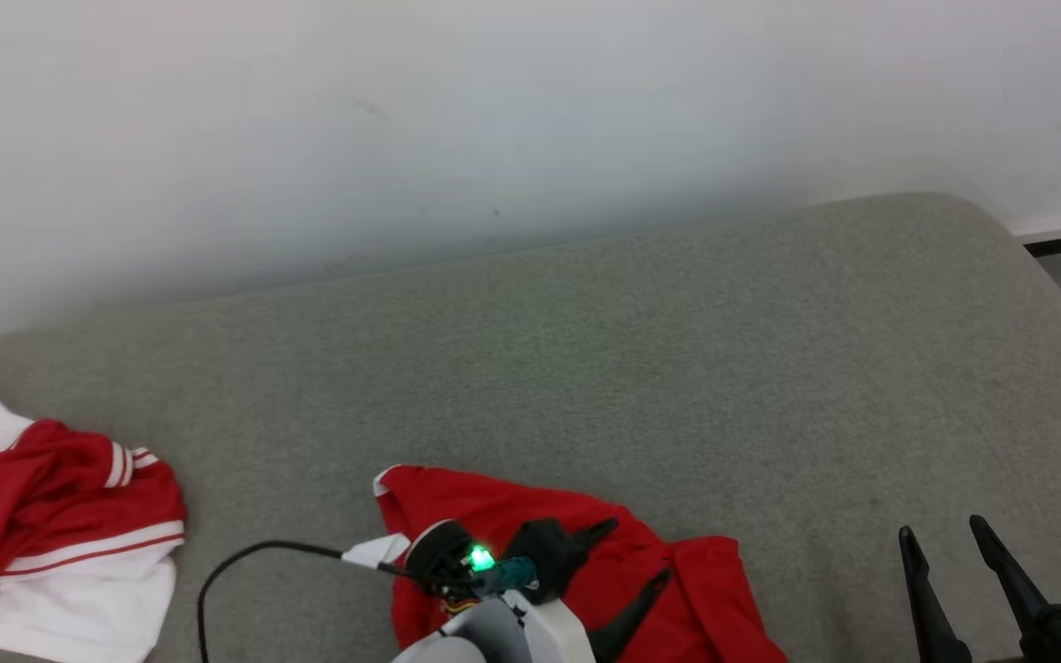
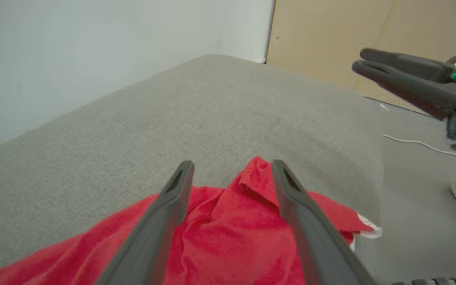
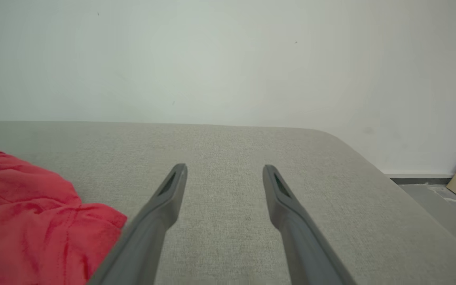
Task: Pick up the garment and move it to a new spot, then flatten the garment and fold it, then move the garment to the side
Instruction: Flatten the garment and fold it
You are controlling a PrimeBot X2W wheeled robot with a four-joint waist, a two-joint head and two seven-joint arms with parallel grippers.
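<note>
Here the red garment (image 1: 503,505) lies crumpled at the near edge of the grey cushion (image 1: 678,368), under the left gripper (image 1: 641,551), whose jaws are wide and empty. The right gripper (image 1: 940,527), equally wide and empty, stands apart to its right.

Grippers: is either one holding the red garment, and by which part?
Nothing held. Left gripper open over the red garment; right gripper open over the grey cushion.

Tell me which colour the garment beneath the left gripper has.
The garment is plain red with a small white trim; the left wrist view shows it best.
</note>
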